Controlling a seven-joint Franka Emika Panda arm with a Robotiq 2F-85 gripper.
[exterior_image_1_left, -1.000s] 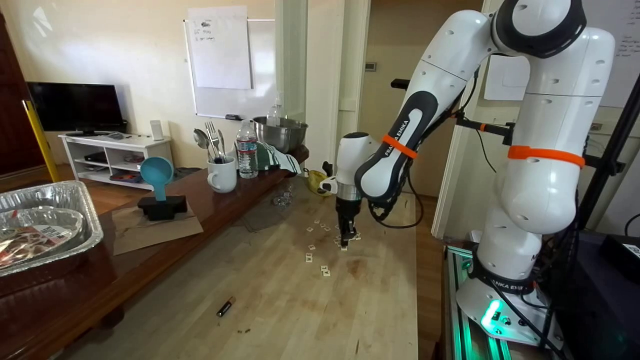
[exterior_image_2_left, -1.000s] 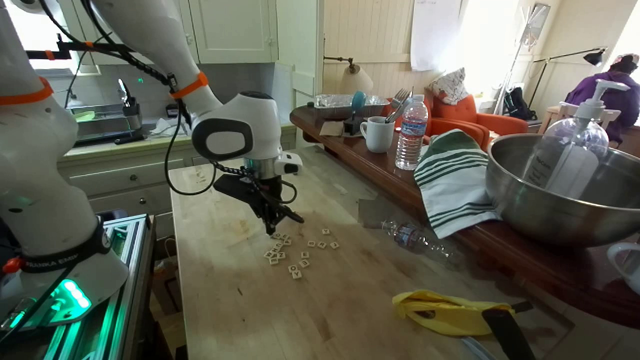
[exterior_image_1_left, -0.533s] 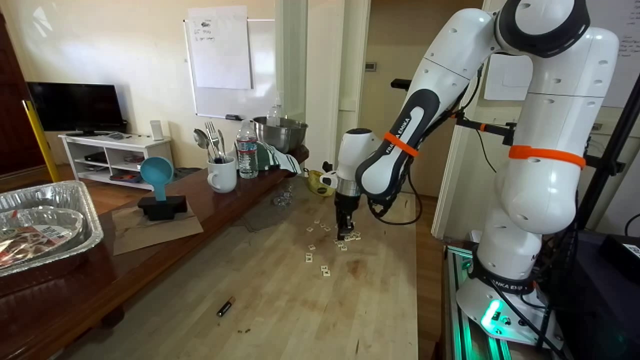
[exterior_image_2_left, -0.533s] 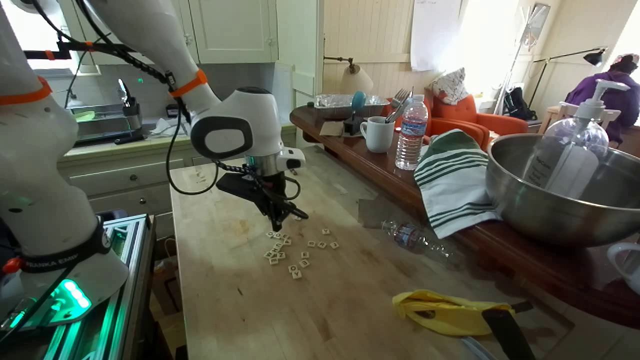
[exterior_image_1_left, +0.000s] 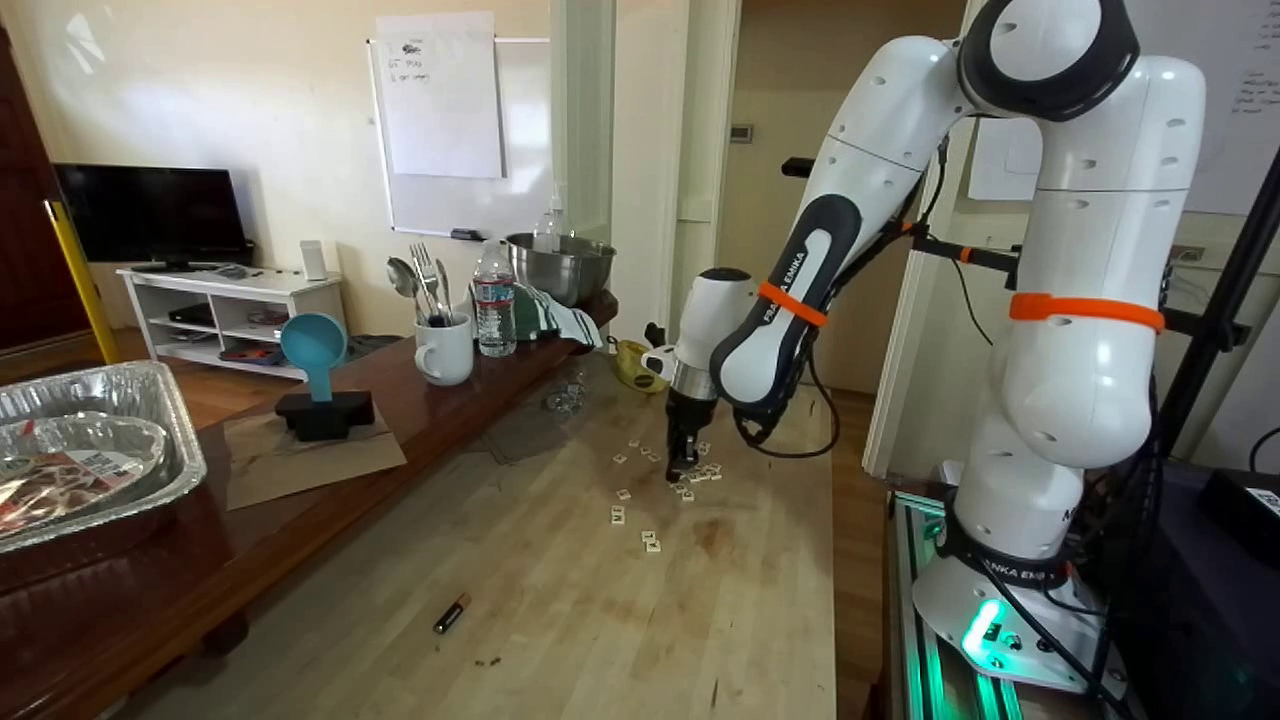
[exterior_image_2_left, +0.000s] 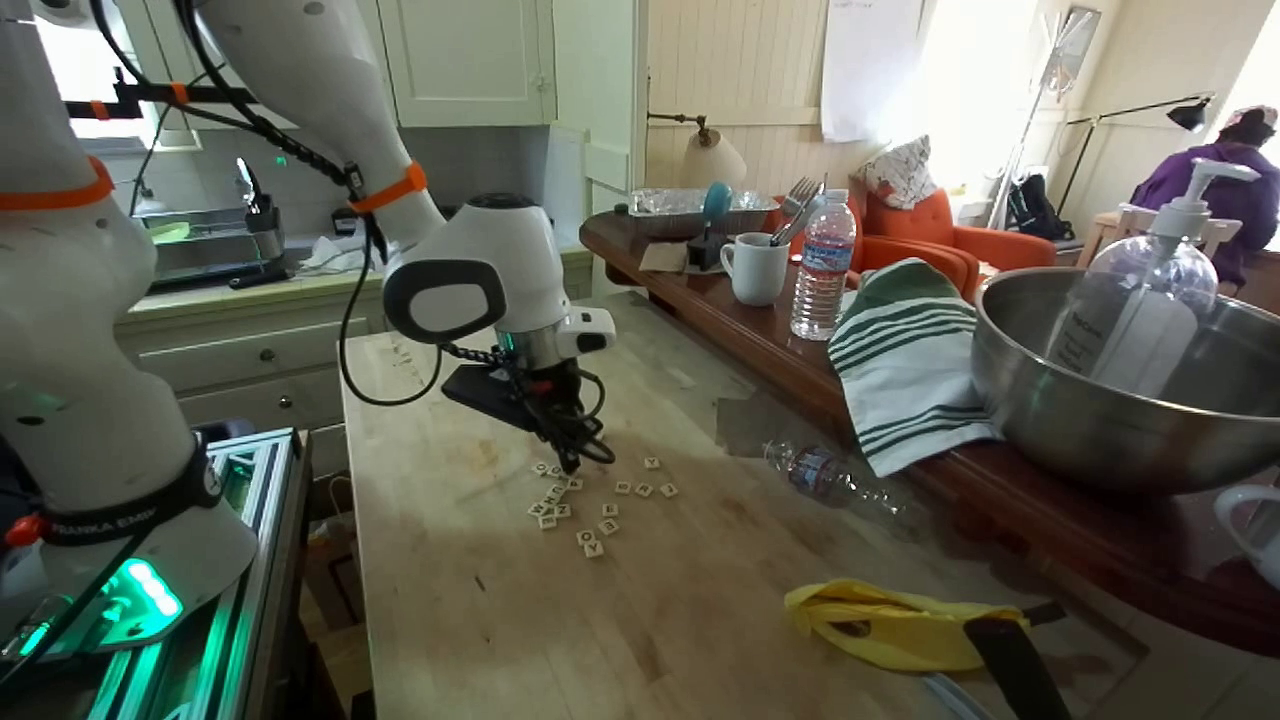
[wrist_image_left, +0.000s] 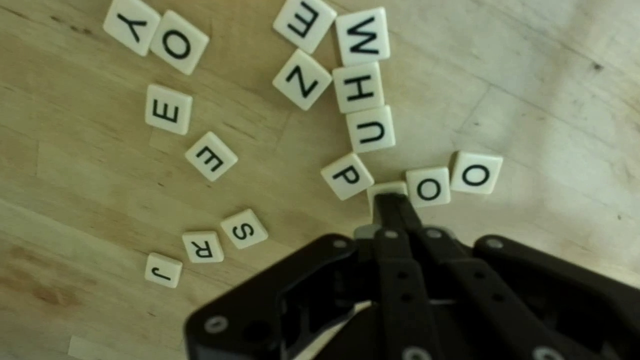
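Pincer (wrist_image_left: 393, 199) narrow, jaws together, nothing seen btwn them; in wrist view they overlap a letter tile (wrist_image_left: 387, 188), contact unclear, letter hidden. It's squarish, no long axis. P tile (wrist_image_left: 346, 176) crowds its left, O tile (wrist_image_left: 428, 187) its rt; S tile (wrist_image_left: 244, 229) well apart. Worktop (exterior_image_2_left: 450, 620) edge apart from tiles in both ext. views; lying bottle (exterior_image_2_left: 818, 470), then brown counter (exterior_image_1_left: 255, 545), farther off.

The closed gripper (wrist_image_left: 393, 198) half-hides a letter tile (wrist_image_left: 387, 188) beside the P tile (wrist_image_left: 347, 176).
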